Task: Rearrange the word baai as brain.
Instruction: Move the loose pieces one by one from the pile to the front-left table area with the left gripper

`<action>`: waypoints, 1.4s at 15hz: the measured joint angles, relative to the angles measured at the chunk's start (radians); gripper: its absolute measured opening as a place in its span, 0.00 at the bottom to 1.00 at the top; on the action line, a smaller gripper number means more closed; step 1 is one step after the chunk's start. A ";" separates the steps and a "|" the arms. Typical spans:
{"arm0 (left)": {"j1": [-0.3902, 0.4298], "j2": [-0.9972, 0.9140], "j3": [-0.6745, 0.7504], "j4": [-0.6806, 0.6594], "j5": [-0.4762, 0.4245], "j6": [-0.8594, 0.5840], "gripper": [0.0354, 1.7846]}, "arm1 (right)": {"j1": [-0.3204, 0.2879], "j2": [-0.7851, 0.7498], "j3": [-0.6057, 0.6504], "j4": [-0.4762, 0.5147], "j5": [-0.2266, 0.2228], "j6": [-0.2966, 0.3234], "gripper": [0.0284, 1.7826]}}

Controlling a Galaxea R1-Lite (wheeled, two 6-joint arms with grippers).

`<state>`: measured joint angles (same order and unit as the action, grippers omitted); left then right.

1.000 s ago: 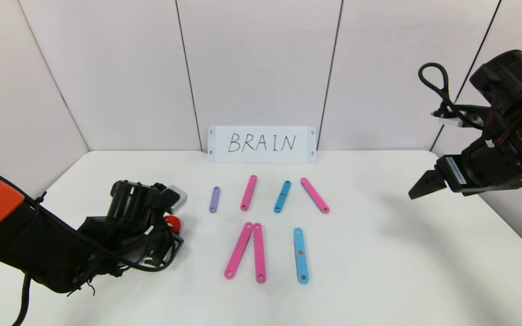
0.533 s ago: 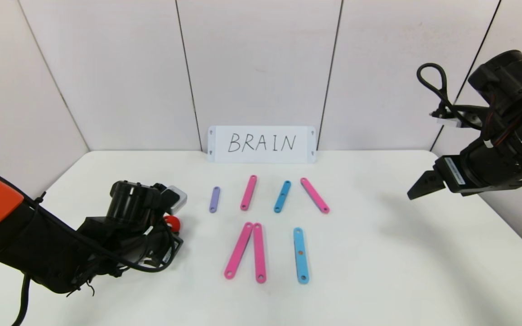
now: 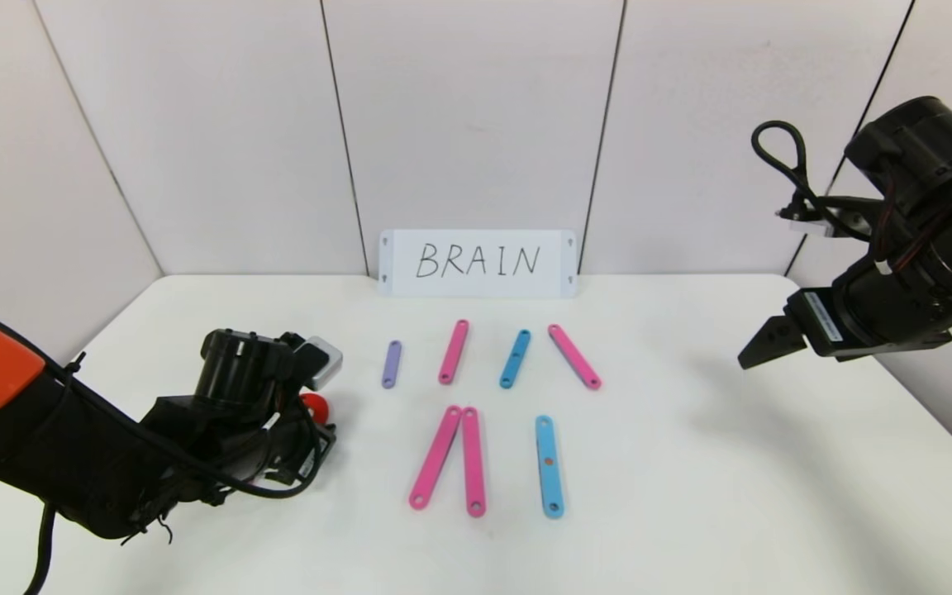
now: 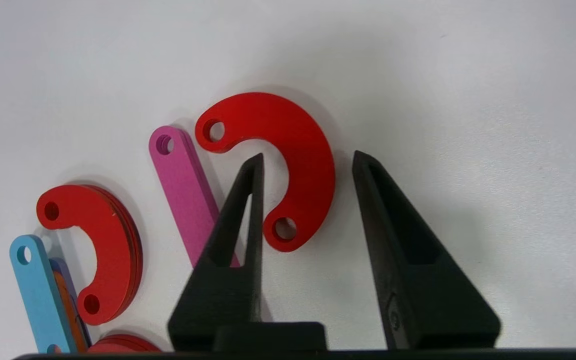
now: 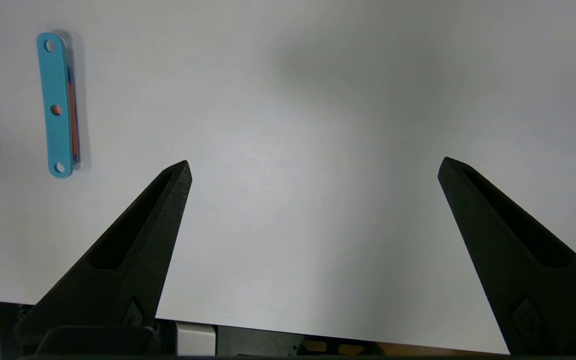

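On table (image 3: 691,496): pink strips 5 | blue strips 3 | purple strip (image 3: 391,364) 1 | left pincer (image 4: 308,160) apart | right pincer (image 5: 313,167) apart

A white table (image 3: 691,463) with rounded far corners fills the scene. Pale wall panels (image 3: 468,116), split by thin dark seams, enclose it on the far, left and right sides. Soft, even light casts faint shadows on the tabletop.

You see flat pink strips (image 3: 453,351), blue strips (image 3: 549,467) and a purple strip (image 3: 391,364) lying apart in two rows, with a red curve (image 4: 288,160) lying flat at the left.
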<state>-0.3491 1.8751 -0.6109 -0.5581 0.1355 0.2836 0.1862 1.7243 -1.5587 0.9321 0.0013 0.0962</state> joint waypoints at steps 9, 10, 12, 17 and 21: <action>-0.041 0.006 -0.005 -0.092 0.006 -0.020 0.91 | 0.002 0.002 0.000 0.000 0.000 0.000 0.97; -0.039 0.011 -0.005 -0.113 0.023 -0.017 0.92 | 0.002 0.002 0.000 0.000 0.000 0.000 0.97; -0.024 0.015 -0.005 -0.120 0.085 -0.010 0.93 | 0.002 0.002 0.000 0.000 0.000 0.000 0.97; 0.010 0.010 -0.009 -0.124 0.098 0.022 0.94 | 0.002 0.002 0.001 0.000 0.000 0.000 0.97; 0.037 0.003 -0.010 -0.116 0.097 0.046 0.94 | 0.004 0.004 0.001 0.000 -0.002 0.000 0.97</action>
<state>-0.3126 1.8777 -0.6211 -0.6738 0.2328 0.3296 0.1904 1.7281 -1.5572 0.9321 -0.0009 0.0962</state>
